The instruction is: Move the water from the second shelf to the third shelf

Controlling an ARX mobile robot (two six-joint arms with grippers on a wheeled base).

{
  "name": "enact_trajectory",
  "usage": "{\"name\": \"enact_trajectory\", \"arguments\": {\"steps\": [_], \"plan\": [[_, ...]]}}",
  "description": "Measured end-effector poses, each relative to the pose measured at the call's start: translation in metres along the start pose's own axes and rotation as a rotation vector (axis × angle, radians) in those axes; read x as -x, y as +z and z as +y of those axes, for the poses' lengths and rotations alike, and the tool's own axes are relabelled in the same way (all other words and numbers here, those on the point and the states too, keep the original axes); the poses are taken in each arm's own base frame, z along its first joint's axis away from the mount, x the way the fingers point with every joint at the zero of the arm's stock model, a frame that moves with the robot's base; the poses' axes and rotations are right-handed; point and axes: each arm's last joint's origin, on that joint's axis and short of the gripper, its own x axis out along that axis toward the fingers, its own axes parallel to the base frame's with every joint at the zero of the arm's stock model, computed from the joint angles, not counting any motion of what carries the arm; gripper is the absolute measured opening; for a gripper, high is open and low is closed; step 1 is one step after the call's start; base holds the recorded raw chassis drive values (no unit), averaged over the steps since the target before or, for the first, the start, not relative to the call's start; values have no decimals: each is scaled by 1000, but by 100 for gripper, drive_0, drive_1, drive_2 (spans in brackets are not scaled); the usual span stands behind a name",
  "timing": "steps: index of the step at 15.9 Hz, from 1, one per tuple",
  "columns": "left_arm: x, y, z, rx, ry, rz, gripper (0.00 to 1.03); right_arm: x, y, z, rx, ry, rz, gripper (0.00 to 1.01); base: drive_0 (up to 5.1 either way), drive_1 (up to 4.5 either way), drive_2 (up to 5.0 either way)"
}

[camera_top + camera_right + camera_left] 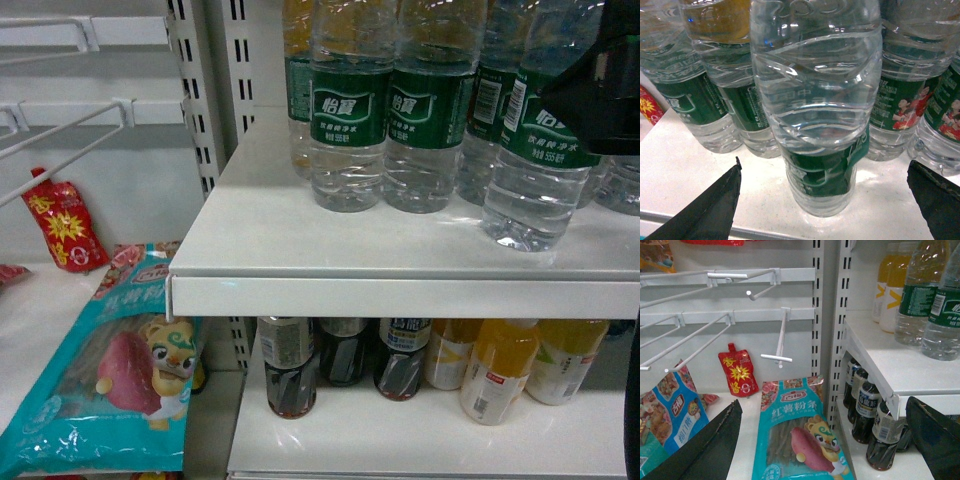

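Right gripper is hanging wide open w/ jaws either side of the front water bottle, no longer touching it. In the head view that bottle is standing upright near the front edge of the white shelf, a bit fwd of the other water bottles, w/ the dark arm covering its upper right. Step in hand, by my read: place & release are done, retreat is on. Next move is calling for the open jaws to back away, leaving the bottle standing on the shelf w/o knocking the neighbours. Left gripper is also sitting open, holding nothing, low by the teal snack bag, next to the cola bottles on the lower shelf.
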Motion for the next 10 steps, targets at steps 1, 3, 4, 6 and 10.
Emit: {"name": "enact_trajectory", "arguments": {"steps": [1,3,4,6,10], "plan": [[0,0,0,0,0,0,98,6,-2,1,2,2,0,98,0,0,0],[0,0,0,0,0,0,98,23,-5,5,9,16,-7,98,0,0,0],[0,0,0,0,0,0,98,35,-7,6,14,28,-20,98,0,0,0],[0,0,0,0,0,0,98,63,-14,6,17,15,-56,98,0,0,0],[0,0,0,0,0,0,98,98,-29,-7,27,-132,-294,82,0,0,0]]}}
